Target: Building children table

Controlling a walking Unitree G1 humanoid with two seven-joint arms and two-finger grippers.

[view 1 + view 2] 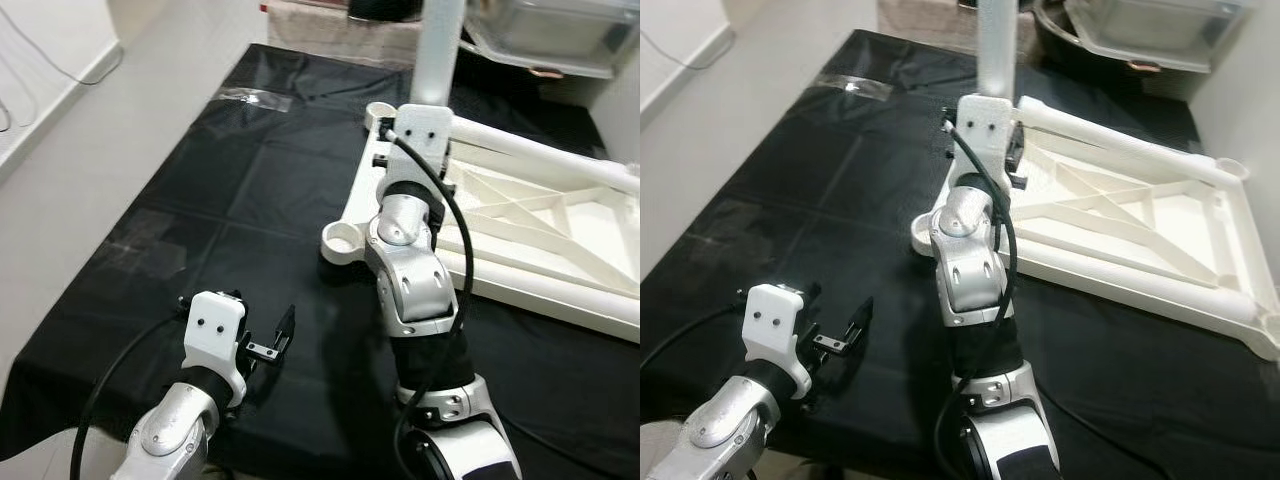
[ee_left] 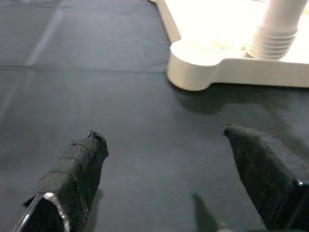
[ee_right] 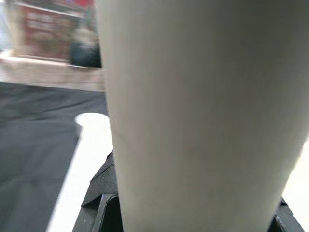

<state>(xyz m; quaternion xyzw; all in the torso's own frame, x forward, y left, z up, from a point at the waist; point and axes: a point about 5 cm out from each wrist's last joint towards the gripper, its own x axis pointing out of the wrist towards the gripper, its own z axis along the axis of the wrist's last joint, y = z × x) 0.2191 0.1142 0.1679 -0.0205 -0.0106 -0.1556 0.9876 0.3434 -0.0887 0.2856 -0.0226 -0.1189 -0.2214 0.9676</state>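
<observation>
Black sheet (image 1: 230, 190) spread flat over a table, pale floor (image 1: 110, 130) bare beside it. Upside-down white tabletop (image 1: 1120, 215) lying on the sheet, ribs facing up, round sockets at its corners.

One white leg (image 1: 997, 45) upright above the tabletop, not in a corner socket. Held there by the right gripper (image 1: 990, 125), black fingers (image 3: 99, 200) pressed on both sides of the leg. Thread at the leg's foot seen in the left wrist view, still above the tabletop, so not screwed in yet.

Empty socket (image 1: 340, 240) at the near corner of the tabletop, just beside the right arm. Three more empty sockets at the tabletop's other corners. So, as a guess: no leg in yet, four legs still to go. No spare legs to be seen on the sheet.

Left gripper (image 1: 270, 340) low over the sheet, well apart from the tabletop, fingers (image 2: 77, 169) spread wide and holding nothing.

Lots of open sheet on the left gripper's side of the tabletop. Less room past the tabletop's far edge: clear bin (image 1: 1150, 30) and a low ledge close behind the leg. Small clear wrapper (image 1: 250, 97) on the sheet, well away from the tabletop.
</observation>
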